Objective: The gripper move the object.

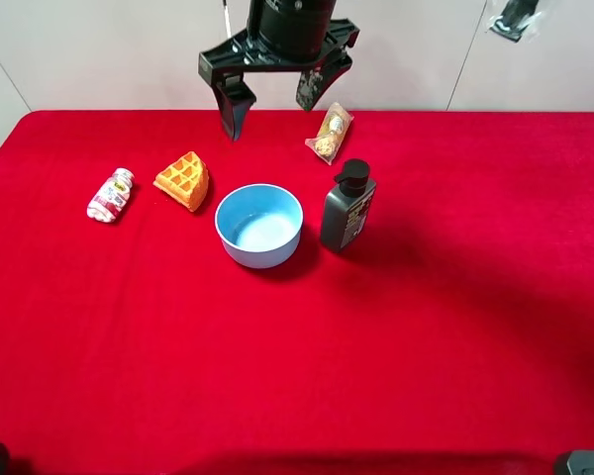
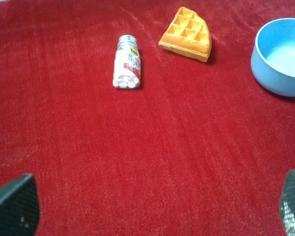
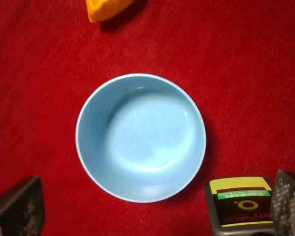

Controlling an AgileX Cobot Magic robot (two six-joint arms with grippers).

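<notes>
Five items on red cloth [image 1: 455, 327] in the high view: light blue bowl [image 1: 259, 226] at centre, upright; waffle wedge [image 1: 183, 180] to its far left; small pink-and-white bottle [image 1: 111, 195] lying further left; dark pump bottle [image 1: 347, 206] standing just right of the bowl; wrapped snack [image 1: 330, 134] on the far side, in this view only; right gripper [image 1: 270, 119] hangs above the bowl, wrist pointing straight down, prongs spread wide, grasping nothing, touching nothing; left gripper [image 2: 153, 209] seen only by its own camera, angled over bare cloth, prongs wide apart, released
</notes>
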